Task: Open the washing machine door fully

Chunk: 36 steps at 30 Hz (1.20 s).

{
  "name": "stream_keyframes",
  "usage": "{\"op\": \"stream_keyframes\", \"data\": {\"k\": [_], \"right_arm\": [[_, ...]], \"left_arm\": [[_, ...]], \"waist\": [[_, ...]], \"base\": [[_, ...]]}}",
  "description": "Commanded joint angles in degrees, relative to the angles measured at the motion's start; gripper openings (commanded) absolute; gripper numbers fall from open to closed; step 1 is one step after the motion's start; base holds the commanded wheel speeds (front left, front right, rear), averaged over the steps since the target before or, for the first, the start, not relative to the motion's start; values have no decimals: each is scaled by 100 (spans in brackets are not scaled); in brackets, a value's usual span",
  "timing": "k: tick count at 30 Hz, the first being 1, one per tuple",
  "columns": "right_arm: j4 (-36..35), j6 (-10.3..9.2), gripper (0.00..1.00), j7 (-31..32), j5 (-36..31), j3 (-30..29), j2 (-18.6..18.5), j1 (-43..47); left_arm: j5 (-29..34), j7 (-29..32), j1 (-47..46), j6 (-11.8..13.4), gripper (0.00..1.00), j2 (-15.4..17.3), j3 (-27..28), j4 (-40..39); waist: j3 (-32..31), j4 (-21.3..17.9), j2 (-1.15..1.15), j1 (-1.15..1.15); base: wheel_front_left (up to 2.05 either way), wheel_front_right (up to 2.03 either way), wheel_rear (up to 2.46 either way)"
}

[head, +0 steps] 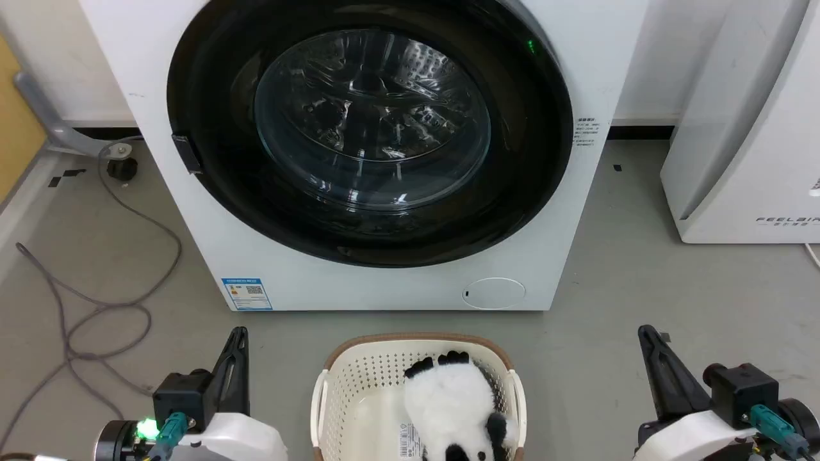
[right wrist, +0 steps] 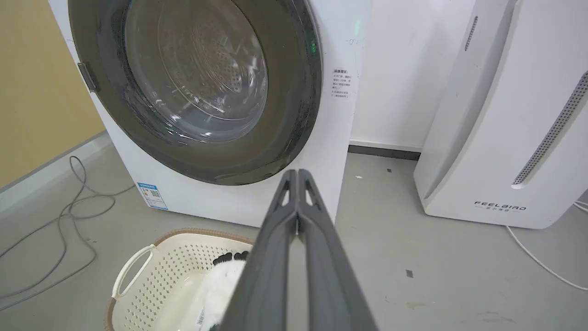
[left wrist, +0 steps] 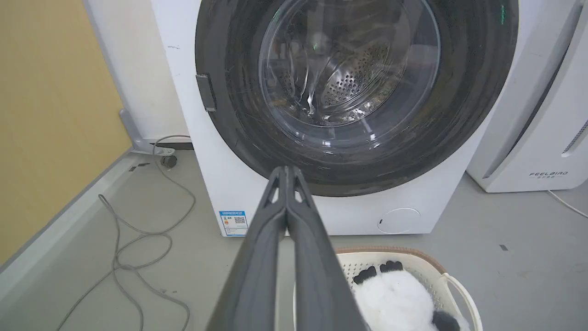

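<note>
Approach step: door (head: 371, 134) shut. left pincer (head: 238, 338), right pincer (head: 646, 336) both pressed together, well apart from it. Next: probably hook tab (head: 186, 153), pull.

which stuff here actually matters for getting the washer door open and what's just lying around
For the job:
- washing machine door, closed
- washing machine
- left gripper and right gripper, both shut, empty, not touching the door

Lying about:
- laundry basket with the panda plush toy in it
- grey cable on the floor
- white slanted appliance at the right
</note>
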Motion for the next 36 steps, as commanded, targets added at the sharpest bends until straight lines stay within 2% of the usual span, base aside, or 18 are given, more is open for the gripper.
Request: {"op": "stream_keyframes", "data": {"k": [1,36], "right_arm": [[-42,3,0,28,-18,20,-1,-84],[-131,5,0,285,-218,112,-1,-197]], "left_arm": [[80,43,-74,-40,0,-26,32,-36],[596,431,-142,-276,0,-355,303,-226]], "waist": [[2,-1,0,-1],[46,-22,0,-1]], "base": [[0,0,0],[0,0,0]]}}
